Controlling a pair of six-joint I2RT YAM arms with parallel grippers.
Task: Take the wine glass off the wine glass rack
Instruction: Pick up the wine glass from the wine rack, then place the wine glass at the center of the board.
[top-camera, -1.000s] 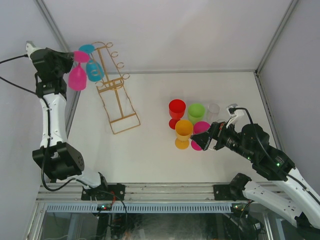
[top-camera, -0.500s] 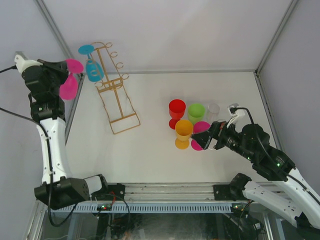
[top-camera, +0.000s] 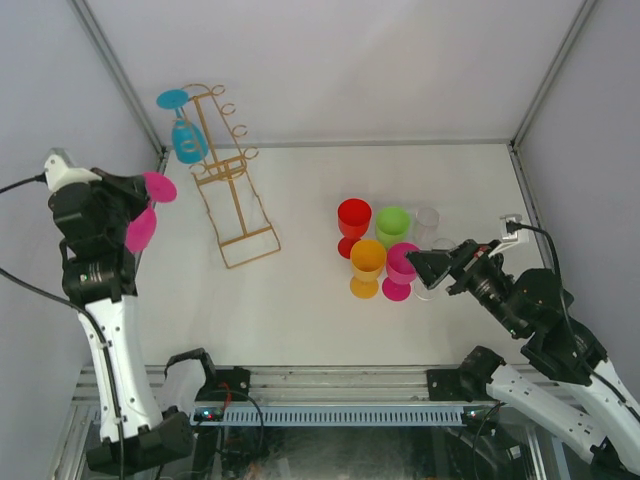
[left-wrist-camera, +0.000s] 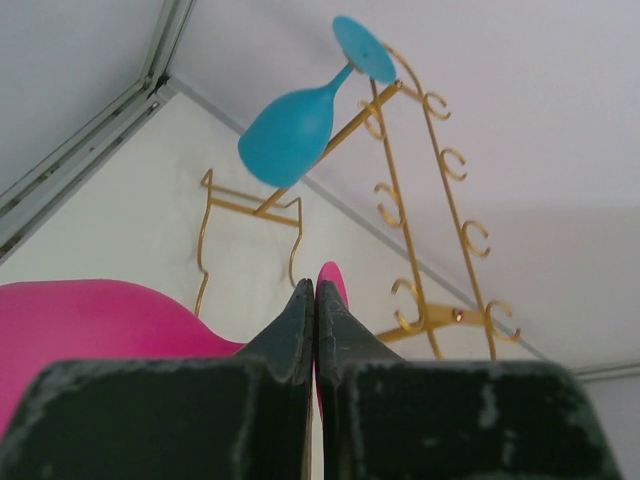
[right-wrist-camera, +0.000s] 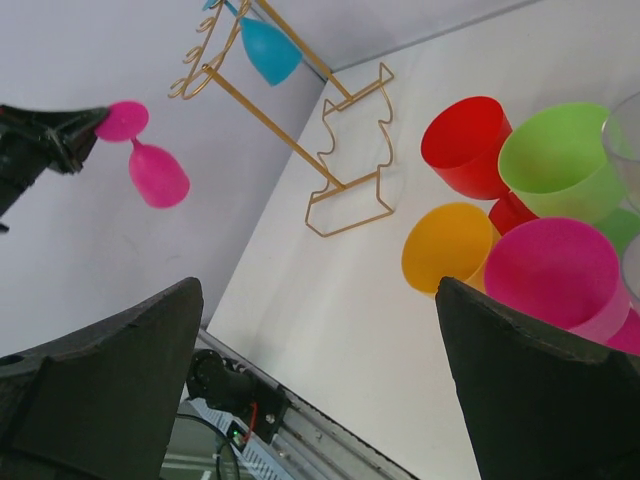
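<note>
1. Pink glass (top-camera: 140, 230) is off the rack (top-camera: 225, 168), up in the air to its left, well apart from it.
2. Left gripper (left-wrist-camera: 314, 292) is pinched tight on its foot, bowl hanging below.
3. Blue glass (top-camera: 188, 143) hangs upside down on the rack.
4. Right gripper (right-wrist-camera: 315, 300) gapes wide beside the cups (top-camera: 353, 217), holding nothing.

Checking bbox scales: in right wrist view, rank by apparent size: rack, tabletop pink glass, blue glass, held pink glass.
Largest: wine glass rack
tabletop pink glass (nearness inflates it)
blue glass and held pink glass look alike, unranked
</note>
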